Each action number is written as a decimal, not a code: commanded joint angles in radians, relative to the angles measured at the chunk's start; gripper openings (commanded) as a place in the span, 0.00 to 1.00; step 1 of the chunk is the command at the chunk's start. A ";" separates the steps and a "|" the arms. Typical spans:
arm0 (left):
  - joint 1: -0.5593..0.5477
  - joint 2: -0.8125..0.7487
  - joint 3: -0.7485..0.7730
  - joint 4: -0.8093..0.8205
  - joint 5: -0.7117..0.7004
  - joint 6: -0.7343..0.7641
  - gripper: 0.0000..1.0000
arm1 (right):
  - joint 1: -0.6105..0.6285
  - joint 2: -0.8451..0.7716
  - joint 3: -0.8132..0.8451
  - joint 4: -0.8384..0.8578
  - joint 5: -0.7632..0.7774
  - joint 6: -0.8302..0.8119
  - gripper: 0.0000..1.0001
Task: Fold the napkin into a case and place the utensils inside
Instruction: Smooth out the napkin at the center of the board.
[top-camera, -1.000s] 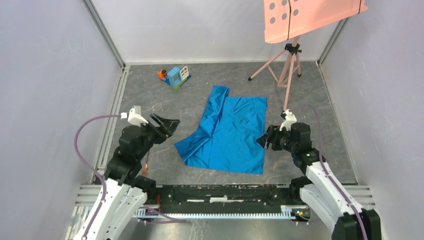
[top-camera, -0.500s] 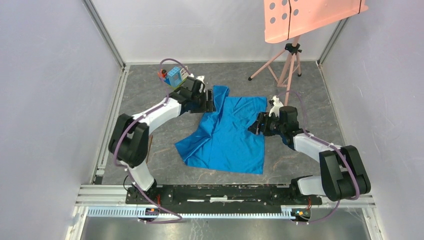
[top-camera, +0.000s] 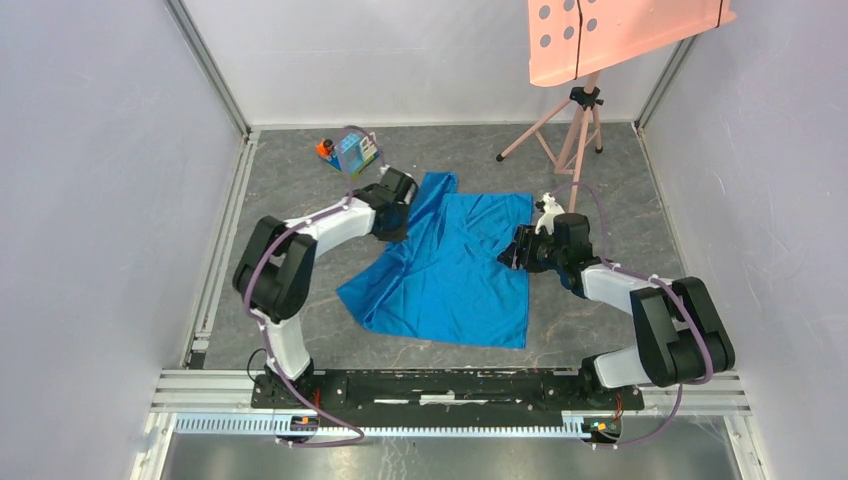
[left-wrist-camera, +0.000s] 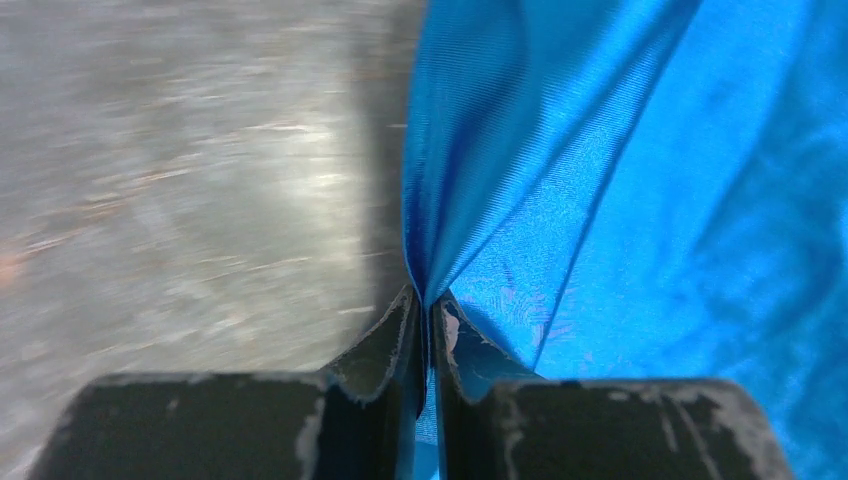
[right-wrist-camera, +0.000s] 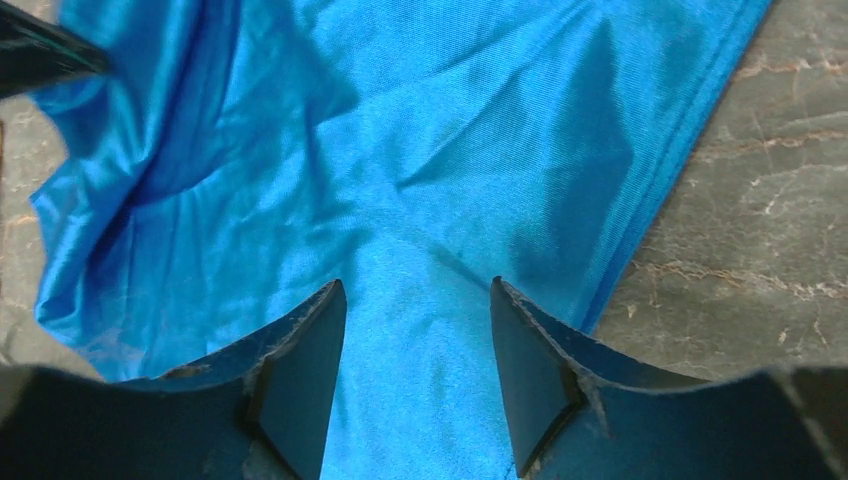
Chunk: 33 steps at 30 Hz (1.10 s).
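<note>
The napkin (top-camera: 455, 265), a bright blue cloth, lies mostly spread on the grey table, with wrinkles along its left side. It shows no case shape. My left gripper (top-camera: 400, 207) is at the cloth's far left edge. In the left wrist view the jaws are pressed together on a pinched ridge of the napkin (left-wrist-camera: 520, 180), and my left gripper (left-wrist-camera: 428, 300) is shut on it. My right gripper (top-camera: 517, 250) hovers over the napkin's right edge. It stands open (right-wrist-camera: 418, 292), with flat blue cloth (right-wrist-camera: 400, 150) showing between the fingers. The utensils are out of view.
A small blue-and-white toy block house (top-camera: 352, 152) stands at the far left, just beyond the left gripper. A pink tripod (top-camera: 575, 135) carrying a pink board (top-camera: 620, 35) stands at the far right. White walls and a metal rail (top-camera: 222, 250) enclose the table.
Both arms have reached farther out, the left one down to the napkin. The left gripper closed on the far left edge, and the cloth's near left corner shifted left. The right jaws narrowed slightly.
</note>
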 joint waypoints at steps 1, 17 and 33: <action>0.136 -0.186 -0.077 0.020 -0.115 -0.029 0.16 | 0.010 0.039 -0.012 0.055 0.103 0.026 0.59; 0.312 -0.411 -0.238 0.176 0.146 -0.163 0.69 | 0.114 0.054 0.115 0.041 0.274 -0.103 0.66; 0.143 0.155 0.466 -0.032 0.225 0.388 0.77 | 0.096 0.372 0.516 -0.053 0.529 -0.187 0.93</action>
